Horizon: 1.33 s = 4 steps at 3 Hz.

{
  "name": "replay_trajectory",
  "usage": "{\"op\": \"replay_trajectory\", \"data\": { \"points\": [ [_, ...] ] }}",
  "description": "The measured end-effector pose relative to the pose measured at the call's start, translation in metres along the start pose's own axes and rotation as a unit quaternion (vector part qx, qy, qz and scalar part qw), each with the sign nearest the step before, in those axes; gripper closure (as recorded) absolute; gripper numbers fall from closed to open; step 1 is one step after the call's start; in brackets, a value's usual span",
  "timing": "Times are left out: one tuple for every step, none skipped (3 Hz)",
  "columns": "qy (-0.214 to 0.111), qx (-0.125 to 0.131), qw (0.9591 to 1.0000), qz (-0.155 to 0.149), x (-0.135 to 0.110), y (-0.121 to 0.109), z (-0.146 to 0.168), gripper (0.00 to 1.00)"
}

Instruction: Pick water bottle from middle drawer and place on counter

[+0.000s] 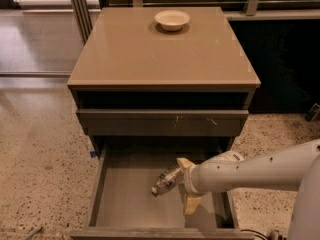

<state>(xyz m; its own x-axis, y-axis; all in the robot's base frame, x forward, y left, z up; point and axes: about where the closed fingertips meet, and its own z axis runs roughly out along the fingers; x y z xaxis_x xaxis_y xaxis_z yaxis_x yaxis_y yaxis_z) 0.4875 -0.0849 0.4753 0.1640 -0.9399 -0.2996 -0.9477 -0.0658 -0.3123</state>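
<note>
The water bottle [166, 180] lies on its side on the floor of the open middle drawer [125, 204], white cap pointing to the front left. My gripper [187, 184] reaches into the drawer from the right. Its tan fingers [190, 204] are spread apart, one behind the bottle's base and one in front of it. The fingers stand on either side of the bottle's base end and have not closed on it. The counter [165, 59] is the tan top of the cabinet above.
A white bowl [172, 19] sits at the back of the counter. A shut shallow drawer [162, 122] overhangs the back of the open one. My white arm [260, 171] crosses the drawer's right wall. Speckled floor lies to both sides.
</note>
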Motion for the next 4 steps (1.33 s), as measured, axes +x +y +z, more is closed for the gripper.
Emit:
{"op": "replay_trajectory", "data": {
  "points": [
    [-0.030, 0.004, 0.9994, 0.015, -0.007, -0.004, 0.025, 0.00],
    [-0.072, 0.011, 0.9964, 0.043, -0.018, -0.017, 0.083, 0.00],
    [-0.072, 0.011, 0.9964, 0.043, -0.018, -0.017, 0.083, 0.00],
    [-0.075, -0.007, 0.9966, 0.035, -0.021, -0.024, 0.098, 0.00]
  ]
}}
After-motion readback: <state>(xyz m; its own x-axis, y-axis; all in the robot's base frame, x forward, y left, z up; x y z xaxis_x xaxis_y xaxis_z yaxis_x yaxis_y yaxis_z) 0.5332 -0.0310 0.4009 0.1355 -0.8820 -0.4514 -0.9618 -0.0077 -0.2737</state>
